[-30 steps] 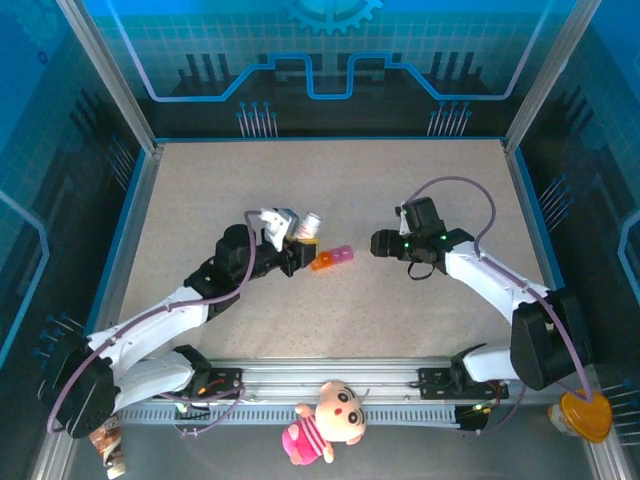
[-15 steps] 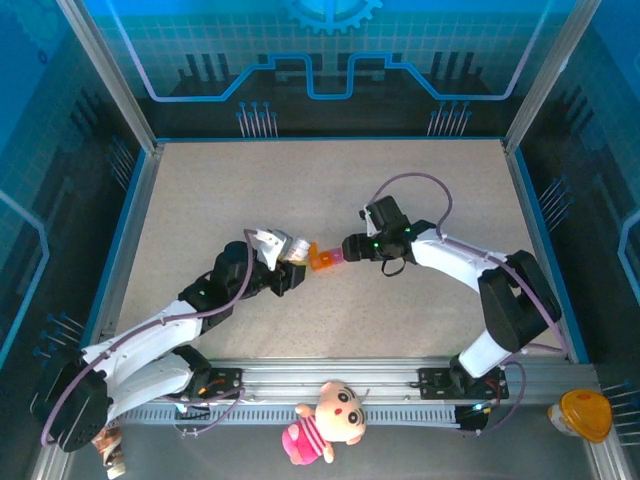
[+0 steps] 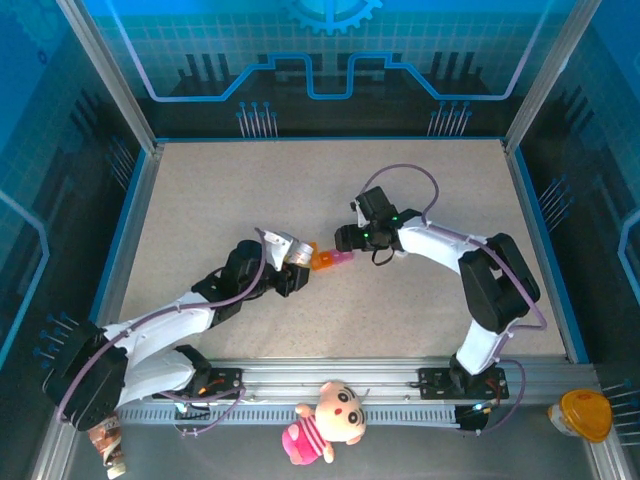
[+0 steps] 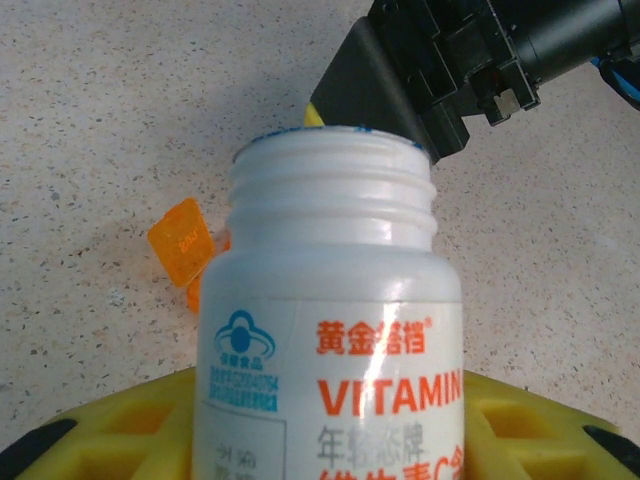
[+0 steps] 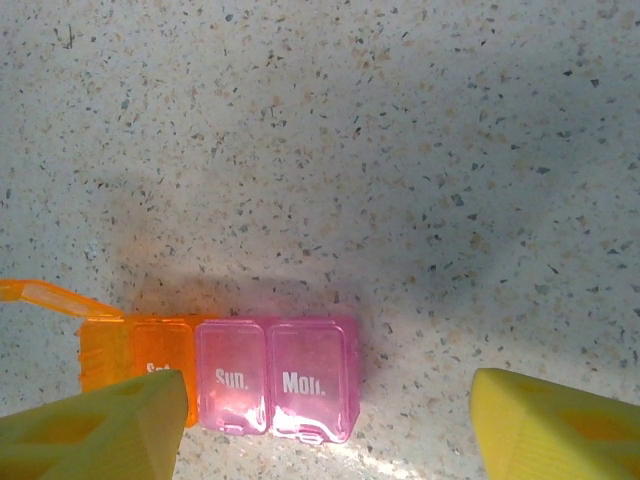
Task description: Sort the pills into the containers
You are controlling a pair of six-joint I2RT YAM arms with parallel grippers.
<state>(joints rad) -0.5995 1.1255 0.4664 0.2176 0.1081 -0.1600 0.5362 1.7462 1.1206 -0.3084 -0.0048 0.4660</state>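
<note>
The left claw point(image 4: 335, 435) is clamped on a white plastic vitamin bottle point(image 4: 335, 330) with orange lettering. Its yellow pads point(image 4: 110, 425) press the bottle's sides along the bottom edge of the left wrist view. The bottle's threaded mouth is uncapped and fills the middle of that frame. Just left of its neck an orange flap stands raised, the open lid of the containers point(image 5: 250, 385).

The right claw point(image 5: 330, 440) is spread open, with its yellow fingertips point(image 5: 560, 430) in the two lower corners of the right wrist view. The containers, a small strip of joined translucent plastic compartments, lie between them on the speckled beige desk point(image 5: 400, 150). The orange compartment is at the left, partly behind the left fingertip. The two pink ones, marked "Sun." and "Mon.", are shut.

In the top view the strip lies at the centre of the frame, between the two claws. The bottle's mouth is close to its orange end.
</note>
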